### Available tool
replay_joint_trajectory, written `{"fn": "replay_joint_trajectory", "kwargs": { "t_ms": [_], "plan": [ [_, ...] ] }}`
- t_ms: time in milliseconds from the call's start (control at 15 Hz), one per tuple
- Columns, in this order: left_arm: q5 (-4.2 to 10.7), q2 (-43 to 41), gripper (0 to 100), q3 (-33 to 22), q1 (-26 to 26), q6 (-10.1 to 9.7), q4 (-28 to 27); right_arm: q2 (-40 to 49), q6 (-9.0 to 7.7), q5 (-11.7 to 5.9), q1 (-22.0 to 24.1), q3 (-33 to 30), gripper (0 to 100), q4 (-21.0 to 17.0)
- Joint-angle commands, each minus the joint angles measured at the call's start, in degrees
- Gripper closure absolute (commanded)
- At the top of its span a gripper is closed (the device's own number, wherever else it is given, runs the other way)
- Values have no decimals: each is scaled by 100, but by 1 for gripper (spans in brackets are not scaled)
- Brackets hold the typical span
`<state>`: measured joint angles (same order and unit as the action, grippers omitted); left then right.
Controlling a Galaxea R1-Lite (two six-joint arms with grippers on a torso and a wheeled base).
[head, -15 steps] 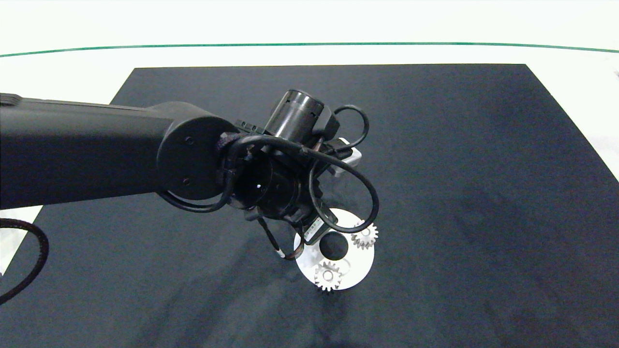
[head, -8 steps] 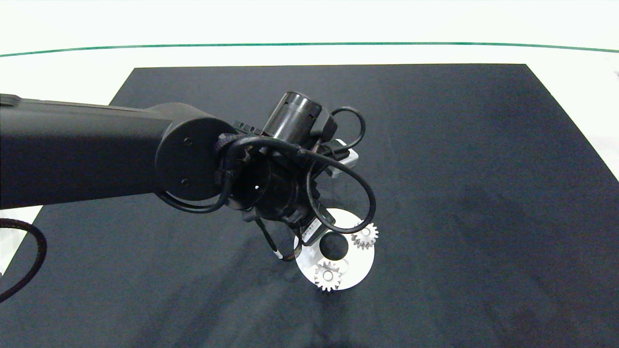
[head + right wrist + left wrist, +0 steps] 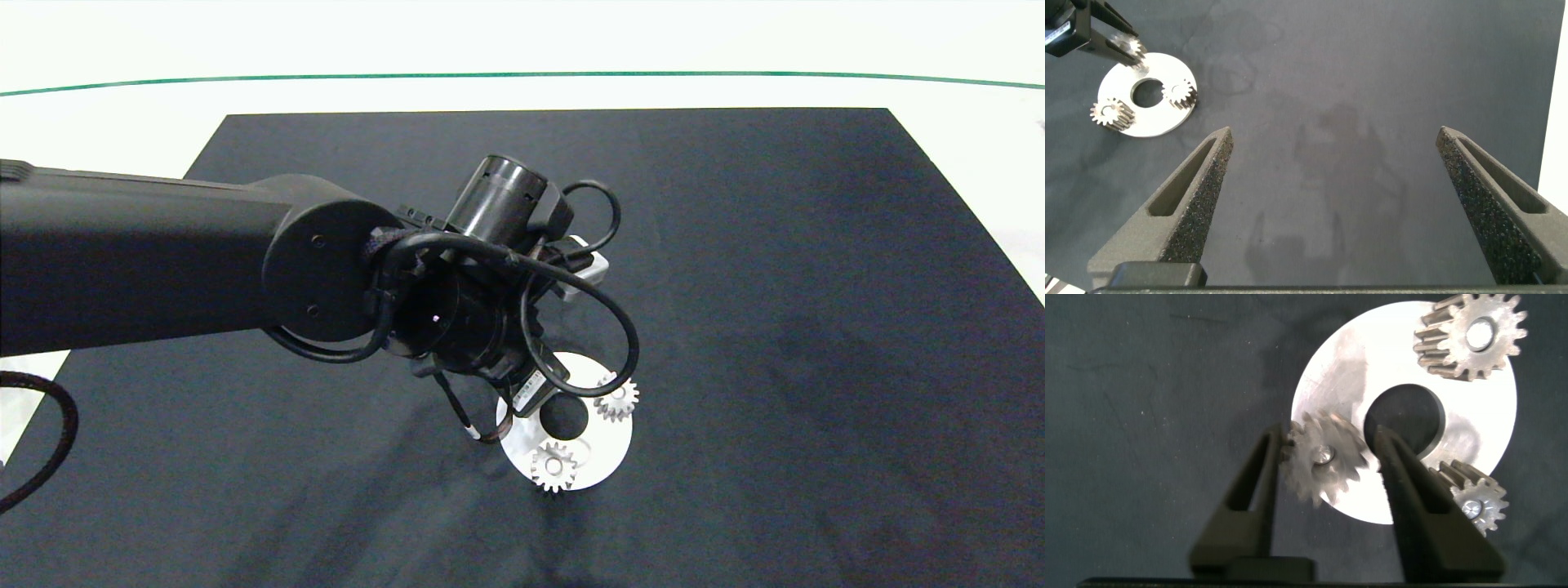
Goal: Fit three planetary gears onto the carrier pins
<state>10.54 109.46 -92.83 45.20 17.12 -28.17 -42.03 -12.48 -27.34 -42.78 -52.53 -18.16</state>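
Black matting (image 3: 816,327) covered most of a white tabletop (image 3: 522,41), which carried a thin green line (image 3: 522,75) near its far edge. On the mat lay the white disc (image 3: 608,453) with two planetary gears (image 3: 553,466) seated on carrier pins (image 3: 1478,333). The left gripper (image 3: 1327,461) hung over the disc's edge, its fingers (image 3: 1259,478) open around a third gear (image 3: 1323,460) resting on the third pin. The right gripper (image 3: 1335,143) hovered well apart above bare mat, fingers spread wide, holding nothing.
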Motion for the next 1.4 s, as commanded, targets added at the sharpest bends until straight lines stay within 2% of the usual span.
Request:
{"fn": "replay_joint_trajectory", "kwargs": {
  "t_ms": [67, 333, 467, 533, 600, 667, 733, 800, 867, 933, 1000, 1067, 1133, 1333, 1400],
  "plan": [
    [9, -4, 0, -7, 6, 2, -22, 37, -17, -17, -3, -3, 0, -12],
    [9, -144, 0, 11, -20, -112, -30, 55, -52, -17, -3, -3, 0, -12],
    [18, -628, 0, 195, -240, -244, -30, 64, -96, -34, 6, 15, 0, -21],
    [27, -865, 0, 336, -337, -393, -30, 64, -96, -43, 15, 59, 0, -21],
    [141, -1137, 0, 564, -486, -516, -4, 72, -105, -52, 15, 85, 0, -21],
    [396, -1463, 0, 837, -644, -604, 31, 99, -105, -61, 33, 103, 0, -21],
    [475, -1805, 0, 1118, -785, -762, 137, 196, -114, -122, 68, 182, 0, -21],
    [519, -2210, 0, 1408, -961, -1044, 295, 345, -132, -280, 173, 252, 0, -29],
    [580, -2438, 0, 1593, -1031, -1193, 418, 424, -158, -359, 261, 322, 0, -29],
    [993, -3045, 0, 1988, -1119, -1422, 682, 688, -211, -474, 472, 612, 0, -29],
    [1398, -3387, 0, 2296, -1224, -1457, 831, 846, -325, -491, 727, 788, 0, -29],
    [1565, -3572, 0, 2480, -1330, -1457, 928, 925, -378, -491, 894, 850, 0, -29],
    [1723, -4152, 0, 3122, -1901, -1395, 1226, 1145, -395, -491, 1351, 973, 0, -29],
    [1732, -5567, 0, 4502, -2560, -1167, 1798, 1848, -404, -491, 2142, 1342, 0, -21],
    [1740, -6094, 0, 4897, -2877, -929, 1956, 2208, -422, -491, 2423, 1535, 0, -21]
  ]
}}
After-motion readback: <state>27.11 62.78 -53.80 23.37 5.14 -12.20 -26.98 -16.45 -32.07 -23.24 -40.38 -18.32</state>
